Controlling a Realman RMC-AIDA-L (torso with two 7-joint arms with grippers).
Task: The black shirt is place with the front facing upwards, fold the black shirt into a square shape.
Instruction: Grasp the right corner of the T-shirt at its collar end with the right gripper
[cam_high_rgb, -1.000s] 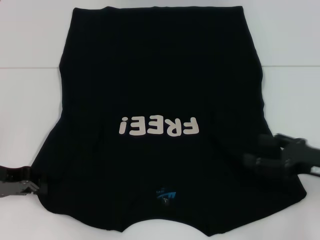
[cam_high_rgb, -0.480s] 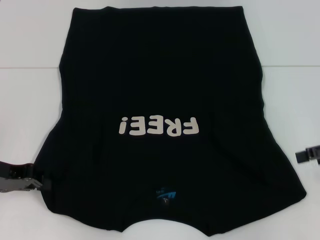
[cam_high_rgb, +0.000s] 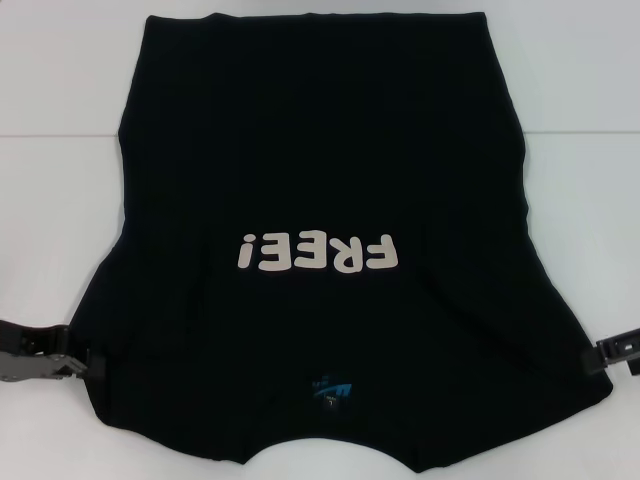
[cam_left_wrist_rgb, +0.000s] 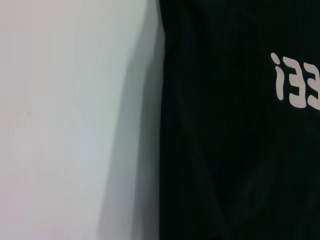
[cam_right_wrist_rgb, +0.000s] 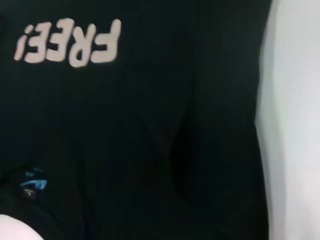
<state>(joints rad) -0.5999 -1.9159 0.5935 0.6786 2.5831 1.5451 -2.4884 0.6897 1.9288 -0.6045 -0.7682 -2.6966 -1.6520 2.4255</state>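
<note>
From the head view, the shirt (cam_high_rgb: 320, 250) lies flat and face-up across the white table (cam_high_rgb: 60, 220), collar at 6 o'clock, no fold made; the left gripper (cam_high_rgb: 75, 368) sits at its 8 o'clock edge and the right gripper (cam_high_rgb: 612, 352) at 4 o'clock, and I cannot tell whether either is clenched or released, so I judge both are at the sleeves to pinch them. Left wrist view adds only the shirt's straight side edge against bare table. Right wrist view alone shows the blue neck mark (cam_right_wrist_rgb: 34, 186) up close.
</note>
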